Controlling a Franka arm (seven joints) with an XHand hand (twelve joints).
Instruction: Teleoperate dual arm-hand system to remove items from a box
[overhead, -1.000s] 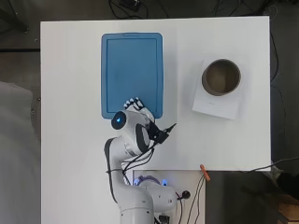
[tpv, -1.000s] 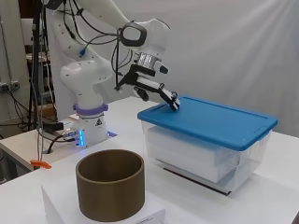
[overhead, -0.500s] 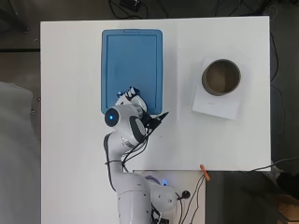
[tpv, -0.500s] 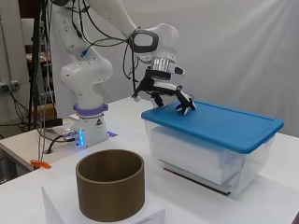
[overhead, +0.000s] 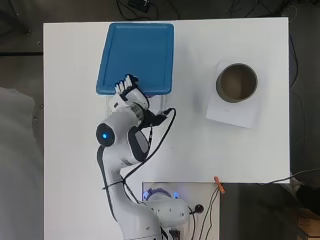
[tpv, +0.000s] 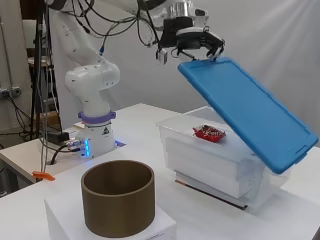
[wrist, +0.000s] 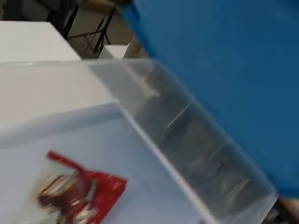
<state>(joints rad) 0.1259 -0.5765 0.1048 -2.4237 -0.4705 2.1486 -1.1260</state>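
In the side view, the white arm's base is seen at the left, and nearer the camera a brown cylindrical container (tpv: 118, 203) is set on a white block (tpv: 110, 225). Further right, the hand (tpv: 192, 39) is held high above the table, its fingers curled over the raised edge of the blue lid (tpv: 247, 110), which is gripped there. The lid is tilted steeply: its upper edge is lifted at the hand, while its lower edge rests against the far end of the clear plastic box (tpv: 215, 160). Inside the opened box a red packet (tpv: 209, 133) is seen lying flat; in the wrist view the same red packet (wrist: 79, 191) is shown on a white block inside the box beside the clear wall, with the blue lid (wrist: 224, 60) overhead.
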